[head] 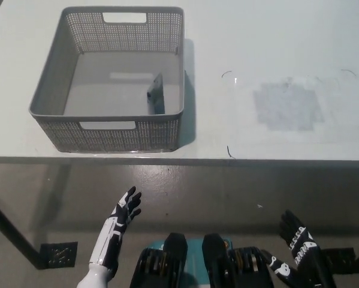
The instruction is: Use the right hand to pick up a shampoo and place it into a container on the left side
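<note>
A grey perforated basket stands on the left part of the white table. Inside it, against its right wall, lies a dark shampoo bottle. My black right hand hangs low at the bottom right, below the table's front edge, fingers spread and holding nothing. My white left hand rests at the lower left, also below the table edge, open with fingers apart.
A greyish worn patch marks the table's right half, with a few thin dark scratches near it. The table's front edge runs across the middle of the picture; the floor lies below it.
</note>
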Controlling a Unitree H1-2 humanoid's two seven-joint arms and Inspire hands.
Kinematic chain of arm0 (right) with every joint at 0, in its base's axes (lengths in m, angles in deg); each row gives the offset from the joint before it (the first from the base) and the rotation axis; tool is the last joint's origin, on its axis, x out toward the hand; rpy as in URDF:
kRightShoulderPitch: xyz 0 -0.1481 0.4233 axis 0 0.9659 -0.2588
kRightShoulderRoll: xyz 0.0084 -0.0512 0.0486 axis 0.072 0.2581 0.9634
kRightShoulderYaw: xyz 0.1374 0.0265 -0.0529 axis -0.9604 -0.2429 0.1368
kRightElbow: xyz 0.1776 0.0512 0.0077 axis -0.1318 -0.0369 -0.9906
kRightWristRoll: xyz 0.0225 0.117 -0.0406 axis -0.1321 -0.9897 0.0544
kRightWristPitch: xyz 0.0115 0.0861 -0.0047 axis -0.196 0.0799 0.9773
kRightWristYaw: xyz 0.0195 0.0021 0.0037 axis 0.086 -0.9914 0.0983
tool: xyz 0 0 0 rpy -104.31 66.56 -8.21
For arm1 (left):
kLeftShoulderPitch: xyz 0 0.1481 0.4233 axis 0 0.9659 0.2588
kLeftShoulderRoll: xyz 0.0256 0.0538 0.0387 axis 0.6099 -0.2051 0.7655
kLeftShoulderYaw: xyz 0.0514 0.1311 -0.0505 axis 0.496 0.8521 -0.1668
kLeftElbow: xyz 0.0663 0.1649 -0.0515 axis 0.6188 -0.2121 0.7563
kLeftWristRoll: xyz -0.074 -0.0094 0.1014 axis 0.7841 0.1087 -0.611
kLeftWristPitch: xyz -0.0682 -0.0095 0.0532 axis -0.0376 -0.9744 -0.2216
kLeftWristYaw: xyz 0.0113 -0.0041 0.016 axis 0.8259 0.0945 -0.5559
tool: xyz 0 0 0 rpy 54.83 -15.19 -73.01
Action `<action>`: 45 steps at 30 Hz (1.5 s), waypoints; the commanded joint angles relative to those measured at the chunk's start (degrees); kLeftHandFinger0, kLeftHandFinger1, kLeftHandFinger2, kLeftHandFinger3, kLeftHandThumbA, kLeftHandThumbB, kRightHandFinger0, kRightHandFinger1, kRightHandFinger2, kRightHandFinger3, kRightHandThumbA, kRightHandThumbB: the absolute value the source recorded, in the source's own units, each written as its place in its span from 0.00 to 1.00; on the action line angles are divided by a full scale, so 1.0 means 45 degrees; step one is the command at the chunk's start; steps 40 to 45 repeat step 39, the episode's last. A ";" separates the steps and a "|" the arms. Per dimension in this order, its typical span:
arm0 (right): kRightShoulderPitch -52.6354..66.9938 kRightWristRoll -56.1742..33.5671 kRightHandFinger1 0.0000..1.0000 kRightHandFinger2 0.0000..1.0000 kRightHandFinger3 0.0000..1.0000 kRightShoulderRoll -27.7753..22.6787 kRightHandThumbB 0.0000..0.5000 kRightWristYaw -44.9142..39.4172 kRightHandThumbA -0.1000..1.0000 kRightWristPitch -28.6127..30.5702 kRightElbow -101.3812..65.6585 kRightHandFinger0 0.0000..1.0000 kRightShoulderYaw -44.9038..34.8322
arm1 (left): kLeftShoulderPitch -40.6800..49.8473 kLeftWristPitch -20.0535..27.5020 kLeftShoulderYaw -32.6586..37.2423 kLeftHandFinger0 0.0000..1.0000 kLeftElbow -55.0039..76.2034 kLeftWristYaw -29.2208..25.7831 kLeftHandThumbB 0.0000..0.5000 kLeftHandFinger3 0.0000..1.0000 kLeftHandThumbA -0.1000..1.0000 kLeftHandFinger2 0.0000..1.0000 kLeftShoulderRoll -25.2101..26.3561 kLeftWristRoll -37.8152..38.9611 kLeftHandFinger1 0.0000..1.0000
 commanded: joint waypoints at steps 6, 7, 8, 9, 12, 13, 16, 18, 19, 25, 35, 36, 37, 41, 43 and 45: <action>-0.0436 0.0066 1.00 1.00 1.00 -0.0130 0.71 -0.0372 1.00 0.0652 0.0185 1.00 -0.0182 | -0.0043 0.0739 -0.0237 1.00 -0.0520 -0.0092 0.63 1.00 1.00 1.00 -0.0013 0.0033 1.00; -0.0509 0.0079 1.00 1.00 1.00 -0.0133 0.74 -0.0368 1.00 0.0621 0.0202 1.00 -0.0197 | -0.0105 0.0717 -0.0248 1.00 -0.0575 -0.0068 0.64 1.00 1.00 1.00 0.0009 0.0042 1.00; -0.0600 0.0073 1.00 1.00 1.00 -0.0144 0.74 -0.0375 1.00 0.0562 0.0210 1.00 -0.0217 | -0.0197 0.0711 -0.0267 1.00 -0.0641 -0.0040 0.64 1.00 1.00 1.00 0.0026 0.0076 1.00; -0.0632 0.0041 1.00 1.00 1.00 -0.0157 0.73 -0.0404 1.00 0.0493 0.0185 1.00 -0.0225 | -0.0224 0.0692 -0.0282 1.00 -0.0656 -0.0054 0.64 1.00 1.00 1.00 0.0024 0.0065 1.00; -0.0569 -0.0014 1.00 1.00 1.00 -0.0170 0.74 -0.0523 1.00 0.0524 0.0255 1.00 -0.0183 | -0.0061 0.0867 -0.0279 0.99 -0.0736 -0.0064 0.63 1.00 1.00 1.00 0.0074 -0.0019 1.00; -0.0563 0.0021 1.00 1.00 1.00 -0.0172 0.75 -0.0528 1.00 0.0587 0.0338 1.00 -0.0178 | -0.0018 0.0902 -0.0286 1.00 -0.0780 -0.0028 0.64 1.00 1.00 1.00 0.0094 0.0023 1.00; -0.0446 0.0151 1.00 1.00 1.00 -0.0195 0.78 -0.0480 1.00 0.0375 0.0260 1.00 -0.0157 | 0.0132 0.0897 -0.0290 0.98 -0.0785 -0.0139 0.64 1.00 1.00 1.00 0.0096 -0.0133 1.00; -0.0441 0.0162 1.00 1.00 1.00 -0.0216 0.77 -0.0494 1.00 0.0341 0.0270 1.00 -0.0150 | 0.0155 0.0999 -0.0290 0.98 -0.0872 -0.0161 0.61 1.00 1.00 1.00 0.0097 -0.0171 1.00; -0.0433 0.0164 1.00 1.00 1.00 -0.0200 0.77 -0.0483 1.00 0.0362 0.0308 1.00 -0.0150 | 0.0178 0.1039 -0.0297 0.98 -0.0916 -0.0171 0.60 1.00 1.00 1.00 0.0085 -0.0163 1.00; -0.0220 0.0009 1.00 1.00 1.00 -0.0218 0.74 -0.0667 1.00 0.0515 0.0310 1.00 -0.0090 | 0.0543 0.1073 -0.0220 1.00 -0.0748 -0.0227 0.66 1.00 1.00 1.00 0.0093 -0.0384 1.00; 0.0277 0.0071 1.00 1.00 1.00 -0.0197 0.70 -0.0873 0.99 0.0391 0.0160 1.00 0.0050 | 0.1130 0.1073 -0.0244 1.00 -0.0595 -0.0142 0.68 1.00 1.00 1.00 0.0071 -0.0198 1.00; 0.0269 0.0039 1.00 1.00 1.00 -0.0186 0.70 -0.0896 0.98 0.0395 0.0196 1.00 0.0047 | 0.1165 0.1073 -0.0246 1.00 -0.0595 -0.0125 0.69 1.00 1.00 1.00 0.0072 -0.0184 1.00; 0.0286 0.0036 1.00 1.00 1.00 -0.0169 0.71 -0.0907 0.98 0.0341 0.0194 1.00 0.0063 | 0.1235 0.1073 -0.0238 1.00 -0.0549 -0.0203 0.69 1.00 1.00 1.00 0.0087 -0.0287 1.00; 0.0294 0.0041 1.00 1.00 1.00 -0.0151 0.69 -0.0914 0.98 0.0316 0.0227 1.00 0.0076 | 0.1288 0.1073 -0.0248 1.00 -0.0521 -0.0188 0.68 1.00 1.00 1.00 0.0094 -0.0264 1.00; 0.0294 0.0041 1.00 1.00 1.00 -0.0151 0.69 -0.0914 0.98 0.0316 0.0227 1.00 0.0076 | 0.1288 0.1073 -0.0248 1.00 -0.0521 -0.0188 0.68 1.00 1.00 1.00 0.0094 -0.0264 1.00; 0.0294 0.0041 1.00 1.00 1.00 -0.0151 0.69 -0.0914 0.98 0.0316 0.0227 1.00 0.0076 | 0.1288 0.1073 -0.0248 1.00 -0.0521 -0.0188 0.68 1.00 1.00 1.00 0.0094 -0.0264 1.00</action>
